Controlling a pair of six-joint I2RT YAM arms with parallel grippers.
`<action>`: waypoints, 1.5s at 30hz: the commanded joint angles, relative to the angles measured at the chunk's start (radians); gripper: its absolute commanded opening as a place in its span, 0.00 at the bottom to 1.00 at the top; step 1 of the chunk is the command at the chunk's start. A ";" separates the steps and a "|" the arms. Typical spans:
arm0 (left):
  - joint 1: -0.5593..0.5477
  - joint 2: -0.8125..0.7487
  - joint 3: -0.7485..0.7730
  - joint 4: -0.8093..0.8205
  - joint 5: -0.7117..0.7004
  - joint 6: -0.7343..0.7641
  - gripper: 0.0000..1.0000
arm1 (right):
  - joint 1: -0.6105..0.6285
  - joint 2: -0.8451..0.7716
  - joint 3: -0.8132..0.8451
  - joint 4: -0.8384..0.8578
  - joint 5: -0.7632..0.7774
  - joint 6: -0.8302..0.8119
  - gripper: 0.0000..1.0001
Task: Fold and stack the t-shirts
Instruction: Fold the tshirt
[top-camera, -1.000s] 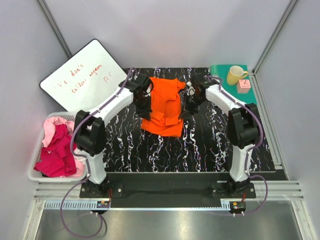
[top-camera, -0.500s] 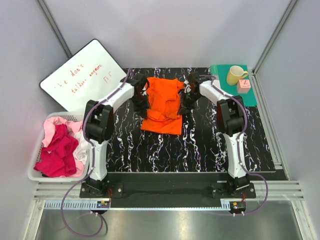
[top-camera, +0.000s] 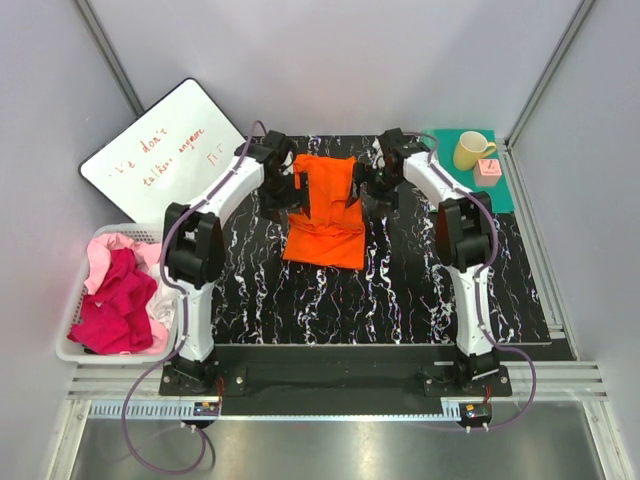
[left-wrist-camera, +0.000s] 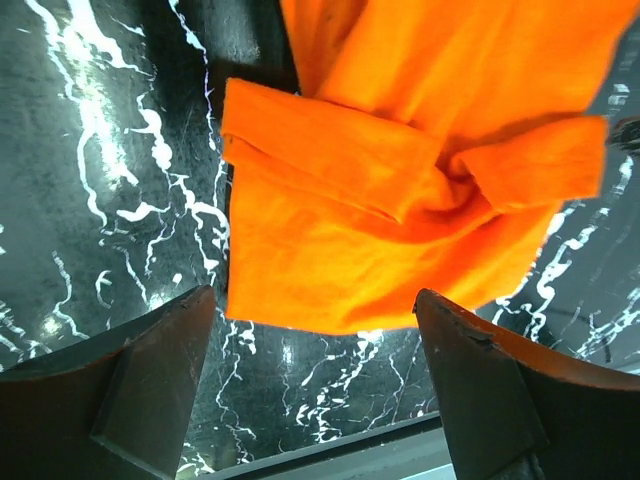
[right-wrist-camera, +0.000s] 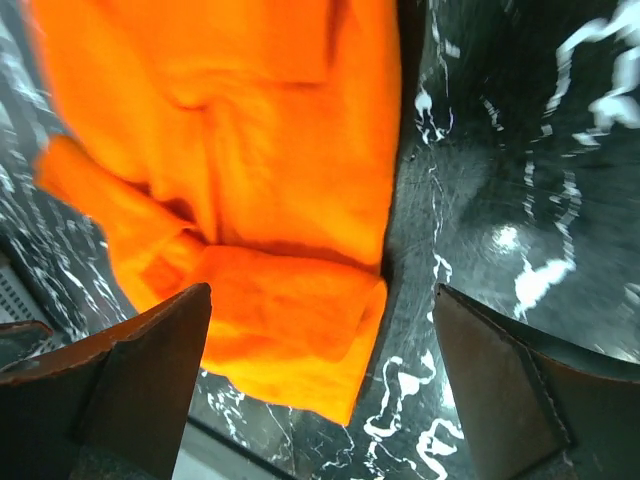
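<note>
An orange t-shirt lies partly folded on the black marbled table, with its sleeves tucked over the body. My left gripper hovers at the shirt's far left edge and my right gripper at its far right edge. In the left wrist view the orange t-shirt lies beyond the open left gripper, with its near edge showing between the fingertips. The right wrist view shows a folded corner of the orange t-shirt below the open right gripper, not gripped. Magenta and pale pink t-shirts sit crumpled in a basket.
The white basket stands off the table's left side. A whiteboard leans at the back left. At the back right a teal mat carries a yellow mug and a small pink block.
Both grippers were shut on the orange t-shirt's folded middle part and have opened and let it go. Both arms have moved toward the back, and the shirt now lies flatter.
</note>
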 joint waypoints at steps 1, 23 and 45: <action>0.000 -0.166 -0.004 0.036 -0.030 0.036 0.87 | -0.004 -0.224 0.005 0.090 0.065 -0.009 1.00; -0.081 -0.016 -0.182 0.131 -0.041 0.059 0.00 | 0.161 -0.174 -0.339 0.173 -0.064 0.078 0.00; -0.077 0.156 0.103 0.119 -0.045 0.010 0.00 | 0.159 -0.042 -0.135 0.138 -0.073 0.091 0.00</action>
